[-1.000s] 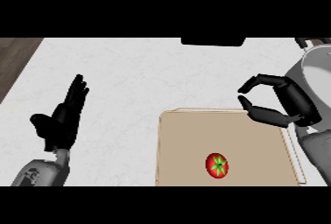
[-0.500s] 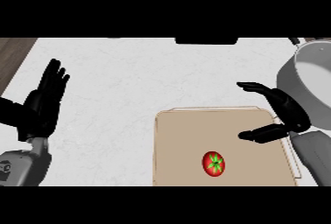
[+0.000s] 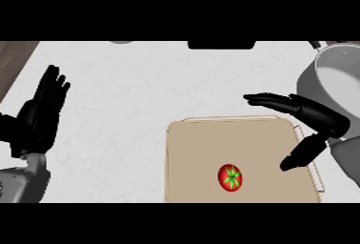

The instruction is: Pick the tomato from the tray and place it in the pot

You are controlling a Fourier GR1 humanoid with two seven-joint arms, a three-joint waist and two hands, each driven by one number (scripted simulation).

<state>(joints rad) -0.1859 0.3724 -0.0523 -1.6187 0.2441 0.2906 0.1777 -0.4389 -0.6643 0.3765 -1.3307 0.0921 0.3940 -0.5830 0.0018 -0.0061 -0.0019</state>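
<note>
Change: right hand (image 3: 318,119) has spread wider, its thumb now lower over the tray's (image 3: 204,157) right edge.
Right hand: fingers open, holding nothing.
Left hand (image 3: 38,119): open, resting at the left edge.
Tomato (image 3: 231,177): on the tray, clear of the thumb.
Pot (image 3: 341,71): far right.

Tomato (image 3: 231,177): one showing
Tray (image 3: 202,151): one showing
Pot (image 3: 339,71): one showing, far right
Hands: two showing, left hand (image 3: 38,119), right hand (image 3: 318,118)

Single head view, close in, looking steeply down on the white counter (image 3: 141,81). Left hand (image 3: 41,116) sits at frame left, right hand (image 3: 318,118) at frame right. Tray (image 3: 204,152) lies low centre. Pot (image 3: 343,71) is cut off by the right edge.
</note>
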